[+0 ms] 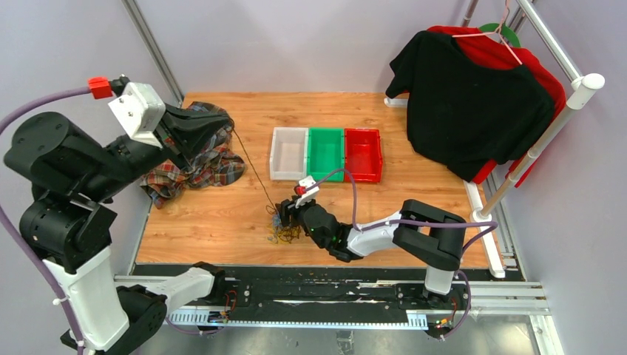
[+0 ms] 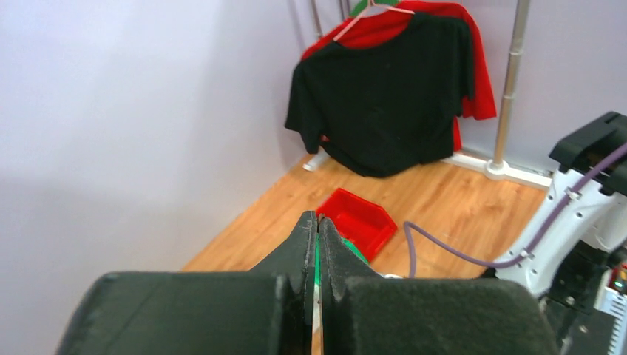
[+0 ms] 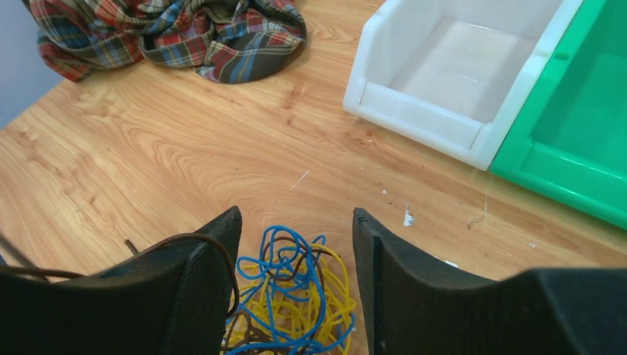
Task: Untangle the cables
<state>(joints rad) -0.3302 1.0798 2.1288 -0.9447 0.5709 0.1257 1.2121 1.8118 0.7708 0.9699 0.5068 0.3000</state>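
Note:
A tangle of yellow, blue and dark brown cables [image 1: 285, 234] lies on the wooden table near its front edge. In the right wrist view the tangle [image 3: 296, 296] sits between my right fingers. My right gripper [image 1: 285, 215] is open, low over the tangle, its jaws either side of it [image 3: 296, 218]. A brown cable [image 3: 188, 240] loops over its left finger. My left gripper [image 1: 231, 128] is raised at the back left, shut [image 2: 318, 218] on one dark cable [image 1: 255, 170]. That cable runs taut down to the tangle.
White [image 1: 289, 132], green [image 1: 326, 132] and red [image 1: 363, 132] bins stand in a row behind the tangle. A plaid cloth [image 1: 200, 168] lies at the back left. A rack with black and red shirts [image 1: 473, 103] stands on the right.

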